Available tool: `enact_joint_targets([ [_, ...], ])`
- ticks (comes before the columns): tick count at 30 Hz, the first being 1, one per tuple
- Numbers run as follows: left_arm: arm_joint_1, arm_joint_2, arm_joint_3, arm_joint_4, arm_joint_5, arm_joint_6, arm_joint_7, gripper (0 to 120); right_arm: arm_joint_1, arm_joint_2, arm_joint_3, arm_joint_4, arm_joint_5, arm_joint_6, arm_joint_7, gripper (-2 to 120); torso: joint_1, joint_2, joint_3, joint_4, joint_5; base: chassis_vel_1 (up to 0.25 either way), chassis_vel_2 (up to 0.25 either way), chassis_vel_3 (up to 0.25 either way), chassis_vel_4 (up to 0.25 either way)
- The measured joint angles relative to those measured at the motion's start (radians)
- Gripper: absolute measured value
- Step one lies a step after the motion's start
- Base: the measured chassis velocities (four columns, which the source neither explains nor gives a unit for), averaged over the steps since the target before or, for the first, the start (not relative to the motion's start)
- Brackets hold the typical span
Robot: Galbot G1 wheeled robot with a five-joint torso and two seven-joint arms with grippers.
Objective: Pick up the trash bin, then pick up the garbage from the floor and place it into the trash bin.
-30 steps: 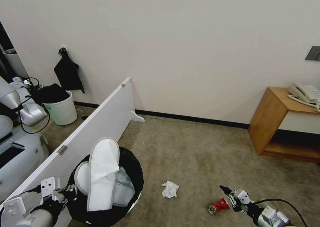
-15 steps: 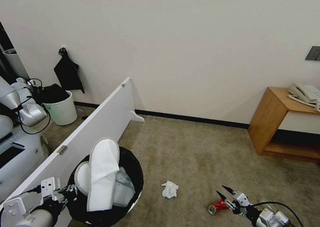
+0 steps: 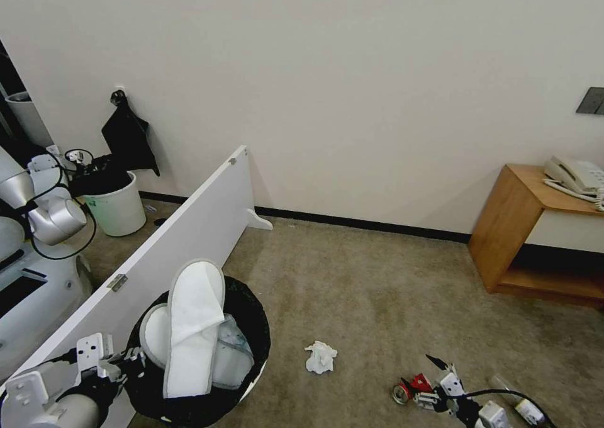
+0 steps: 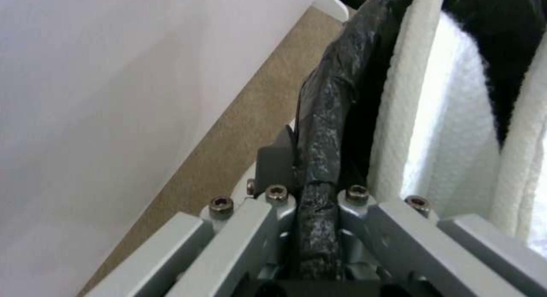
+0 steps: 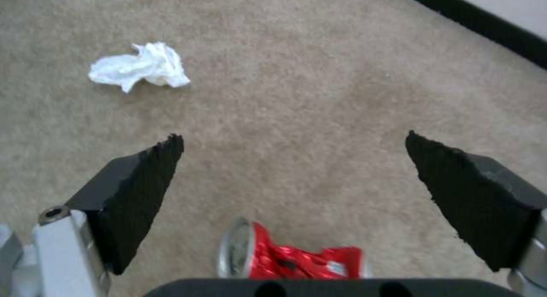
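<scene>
My left hand [image 3: 129, 356] grips the rim of the trash bin [image 3: 248, 327], which already has the slippers [image 3: 192, 327] inside. My right hand [image 5: 293, 160] is wide open around the crushed can [image 5: 290, 258] on the floor; the tissue [image 3: 321, 357] and a bottle [image 3: 519, 406] are left too.

1. Right gripper [image 5: 293, 154] over the beige carpet [image 5: 319, 74], its black fingers [image 5: 139, 194] spread wide apart.
2. Crushed red can [image 5: 290, 260] lies on its side between them — close to the gripper's base.
3. Crumpled white tissue [image 5: 139, 68] sits well apart from the can — beyond the fingertips.
</scene>
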State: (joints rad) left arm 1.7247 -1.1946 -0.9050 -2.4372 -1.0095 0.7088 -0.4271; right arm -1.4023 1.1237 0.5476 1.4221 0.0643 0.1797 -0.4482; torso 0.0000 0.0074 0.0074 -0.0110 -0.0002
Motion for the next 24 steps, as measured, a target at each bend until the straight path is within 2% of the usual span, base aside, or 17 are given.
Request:
enact_joint_targets([
  [9, -0.002, 0.000, 0.000, 0.004, 0.000, 0.000, 0.000, 2, 0.066, 0.093, -0.044, -0.094, -0.012, 0.008, 0.006, 100, 0.000, 0.000, 0.000, 0.0001, 0.0001, 0.000, 0.000, 0.000, 0.000],
  [17, -0.005, -0.002, 0.000, 0.005, 0.000, 0.001, -0.001, 2, 0.114, 0.119, -0.054, -0.179, -0.018, 0.009, 0.022, 100, 0.000, 0.000, 0.000, 0.0001, 0.0001, 0.000, 0.000, 0.000, 0.000],
  [24, -0.007, -0.003, 0.000, 0.005, 0.000, 0.001, -0.001, 2, 0.118, 0.113, -0.049, -0.210, -0.019, -0.010, 0.042, 100, 0.000, 0.000, 0.000, 0.0000, 0.0002, 0.000, 0.000, 0.000, 0.000],
])
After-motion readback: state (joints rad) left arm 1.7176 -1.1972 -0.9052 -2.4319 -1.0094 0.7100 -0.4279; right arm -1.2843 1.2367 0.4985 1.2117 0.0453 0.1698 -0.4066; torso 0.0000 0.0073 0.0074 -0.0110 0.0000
